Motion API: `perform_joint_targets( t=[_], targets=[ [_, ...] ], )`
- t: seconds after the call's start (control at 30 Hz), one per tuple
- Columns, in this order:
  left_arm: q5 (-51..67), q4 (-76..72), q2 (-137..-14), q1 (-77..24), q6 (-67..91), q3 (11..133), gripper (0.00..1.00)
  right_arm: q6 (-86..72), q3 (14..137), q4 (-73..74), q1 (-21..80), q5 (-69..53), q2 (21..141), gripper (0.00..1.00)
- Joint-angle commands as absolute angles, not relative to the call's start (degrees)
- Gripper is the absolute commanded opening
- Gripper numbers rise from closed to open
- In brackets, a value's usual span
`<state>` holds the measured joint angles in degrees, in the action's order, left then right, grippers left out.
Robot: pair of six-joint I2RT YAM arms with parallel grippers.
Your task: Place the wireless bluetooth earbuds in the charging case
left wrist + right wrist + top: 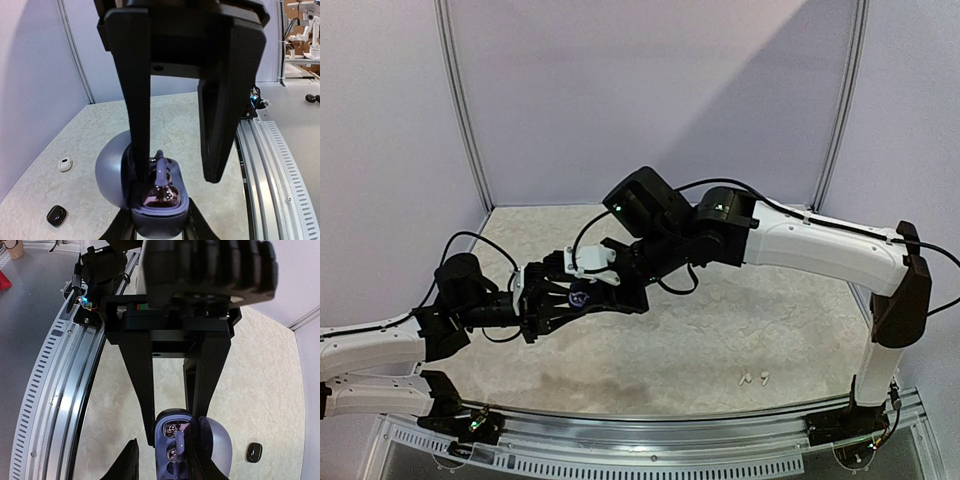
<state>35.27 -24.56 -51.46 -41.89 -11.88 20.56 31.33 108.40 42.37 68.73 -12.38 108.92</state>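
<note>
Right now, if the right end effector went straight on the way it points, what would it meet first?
Most likely the open greyish-purple charging case, dark purplish earbud inside, held in the left end effector just ahead of the right end effector; depth is unclear.

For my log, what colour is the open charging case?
Charging case: greyish purple; best in left wrist view.

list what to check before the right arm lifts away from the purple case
1. Left gripper clamps the purple case: ok.
2. Lid open: ok.
3. Right gripper fingers parted around the purplish earbud: ok.
4. That earbud fully seated: cannot tell.
5. White earbuds in view on the table: ok.
</note>
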Motion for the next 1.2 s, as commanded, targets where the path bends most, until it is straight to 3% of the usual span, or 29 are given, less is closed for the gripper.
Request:
perform_joint_targets(
  t=[0.0,0.23,0.43,0.87,1.17],
  targets=[
    [36.7,-25.7,-50.9,-42.3,-11.5,19.9,0.0,30.1,107.9,40.9,68.8,-8.9,105.3,0.34],
    [36.9,-25.3,-50.7,-42.4,-11.6,19.9,0.0,29.7,107.7,39.4,68.8,-8.9,104.8,0.32],
    [36.8,-25.0,-50.7,-42.4,-11.8,20.0,0.0,29.6,107.1,38.3,68.8,-10.1,105.1,0.15],
    [36.0,-24.5,-50.7,-42.4,-11.7,20.0,0.0,29.4,104.9,38.9,68.8,-10.6,105.4,0.12],
    [36.0,-24.4,-51.0,-42.4,-10.8,20.3,0.0,29.0,105.4,36.7,68.8,-6.8,105.1,0.17]
  ],
)
